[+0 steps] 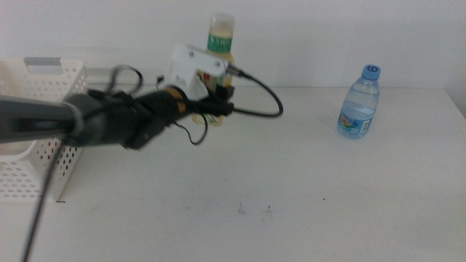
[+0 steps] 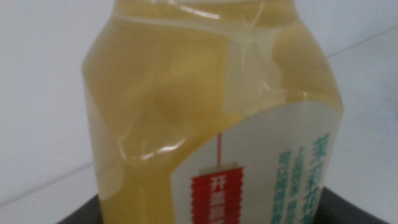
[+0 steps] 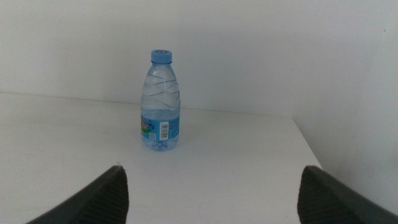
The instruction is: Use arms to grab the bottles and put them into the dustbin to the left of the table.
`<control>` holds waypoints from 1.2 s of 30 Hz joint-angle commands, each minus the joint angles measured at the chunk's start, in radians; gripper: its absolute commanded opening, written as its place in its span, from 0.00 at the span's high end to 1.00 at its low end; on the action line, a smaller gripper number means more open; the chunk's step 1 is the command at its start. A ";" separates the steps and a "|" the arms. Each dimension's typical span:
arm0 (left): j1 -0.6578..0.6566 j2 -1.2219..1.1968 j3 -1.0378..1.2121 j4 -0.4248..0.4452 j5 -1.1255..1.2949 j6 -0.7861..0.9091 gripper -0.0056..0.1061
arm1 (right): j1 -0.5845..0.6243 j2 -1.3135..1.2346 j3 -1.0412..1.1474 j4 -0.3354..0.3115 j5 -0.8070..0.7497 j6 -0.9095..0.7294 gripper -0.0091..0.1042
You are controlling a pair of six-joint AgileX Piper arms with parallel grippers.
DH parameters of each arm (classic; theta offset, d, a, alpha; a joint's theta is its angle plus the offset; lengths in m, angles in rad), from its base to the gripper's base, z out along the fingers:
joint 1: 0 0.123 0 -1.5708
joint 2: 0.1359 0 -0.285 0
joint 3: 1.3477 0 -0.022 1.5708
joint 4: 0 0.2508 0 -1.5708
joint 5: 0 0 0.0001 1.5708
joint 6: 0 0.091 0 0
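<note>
Both left gripper (image 1: 218, 102) jaws tight vs tea bottle (image 2: 211, 112).

Left arm (image 1: 109, 120) outstretched; right gripper (image 3: 211, 193) jaws wide apart.

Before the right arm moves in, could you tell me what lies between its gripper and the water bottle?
Nothing: in the right wrist view only bare white table lies between the right gripper, jaws open, and the upright water bottle.
</note>
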 commanded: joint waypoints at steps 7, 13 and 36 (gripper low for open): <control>0.001 -0.339 0.006 0.090 0.257 -0.152 0.97 | -0.004 -0.004 0.004 0.000 -0.009 -0.003 0.21; -0.001 -0.459 0.006 0.079 0.428 -0.157 0.97 | -0.004 -0.004 0.004 0.000 -0.009 -0.003 0.21; 0.589 -0.400 -0.525 -0.675 1.532 0.692 0.97 | -0.004 -0.004 0.004 0.000 -0.009 -0.003 0.21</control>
